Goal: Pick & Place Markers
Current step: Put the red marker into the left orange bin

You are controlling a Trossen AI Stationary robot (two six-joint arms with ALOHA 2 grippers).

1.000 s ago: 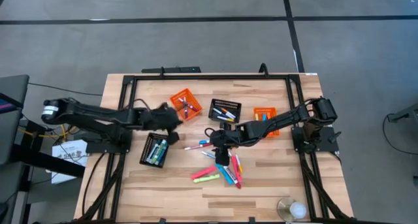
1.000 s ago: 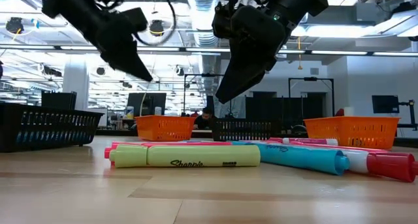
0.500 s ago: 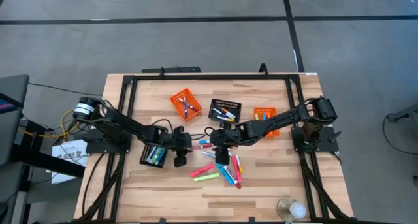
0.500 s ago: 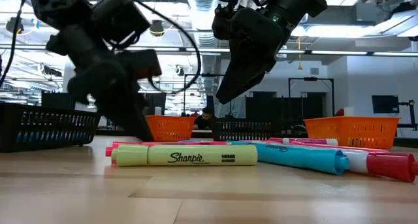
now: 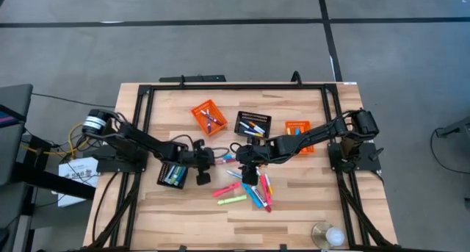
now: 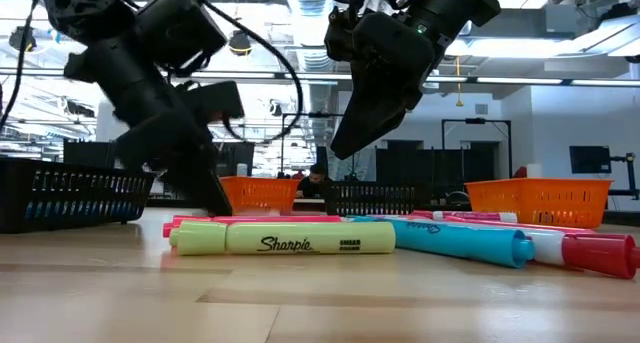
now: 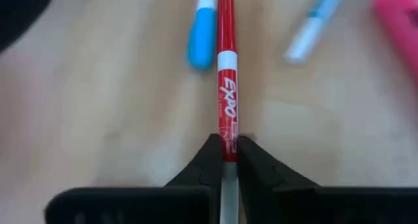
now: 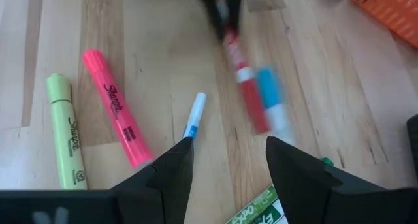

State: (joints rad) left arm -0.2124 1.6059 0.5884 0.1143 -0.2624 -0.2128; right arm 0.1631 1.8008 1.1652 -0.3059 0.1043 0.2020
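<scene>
With several markers already in the baskets (image 5: pixel 252 124) and about ten apparently left loose on the table (image 5: pixel 308 200), the left gripper (image 7: pixel 225 153) pinches a red marker (image 7: pixel 225 87) mid-table, while the right gripper (image 8: pixel 226 164) hovers open.

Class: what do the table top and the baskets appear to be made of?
Table top: looks like pale wood planks, with visible grain and seams, matte. Orange basket and black basket: probably moulded plastic, with walls of even perforated slots and a slight sheen.
</scene>
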